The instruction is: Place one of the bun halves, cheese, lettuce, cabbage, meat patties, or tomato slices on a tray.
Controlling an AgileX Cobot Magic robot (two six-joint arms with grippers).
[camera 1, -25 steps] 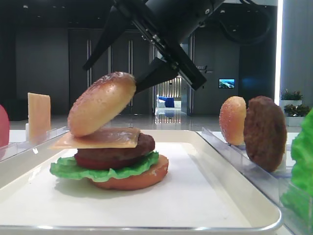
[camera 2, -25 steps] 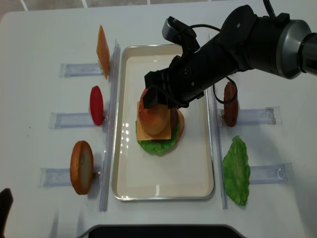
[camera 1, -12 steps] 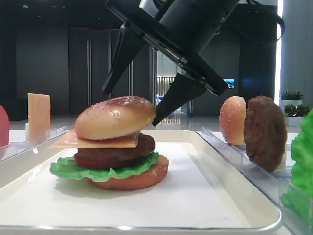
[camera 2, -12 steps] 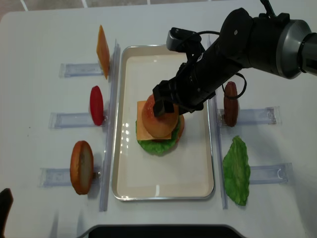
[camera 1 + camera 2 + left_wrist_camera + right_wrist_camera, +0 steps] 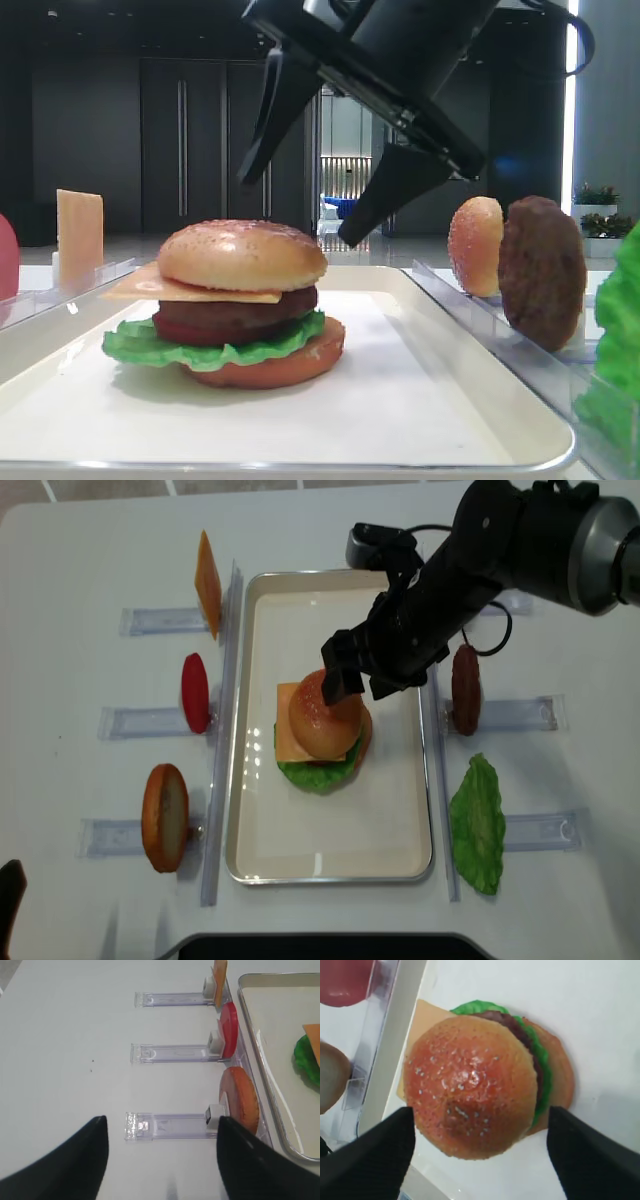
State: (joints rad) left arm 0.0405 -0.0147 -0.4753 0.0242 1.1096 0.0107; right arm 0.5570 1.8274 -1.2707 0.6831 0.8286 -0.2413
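A stacked burger stands on the white tray point(image 5: 330, 852) point(image 5: 420, 410). Its seeded top bun half point(image 5: 243, 255) point(image 5: 470, 1085) point(image 5: 323, 717) rests flat on a cheese slice point(image 5: 145, 289), over a dark patty point(image 5: 240, 318), a ruffled lettuce leaf point(image 5: 190, 347) and a bottom bun point(image 5: 285, 368). My right gripper point(image 5: 294, 211) point(image 5: 479, 1110) point(image 5: 362, 686) hangs just above the top bun, open, with its fingers clear of the crust on either side. My left gripper point(image 5: 161, 1120) is open over bare table beside a clear rack point(image 5: 170, 1125), holding nothing.
Left of the tray, racks hold a bun half point(image 5: 165, 817) point(image 5: 241, 1101), a tomato slice point(image 5: 195, 692) point(image 5: 229, 1030) and a cheese slice point(image 5: 207, 580). On the right are a patty point(image 5: 465, 688) point(image 5: 541, 270), a bun half point(image 5: 475, 245) and a lettuce leaf point(image 5: 477, 825).
The top bun went from tilted in the right gripper to lying flat on the cheese. The right gripper opened, let it go and moved a little to the right.
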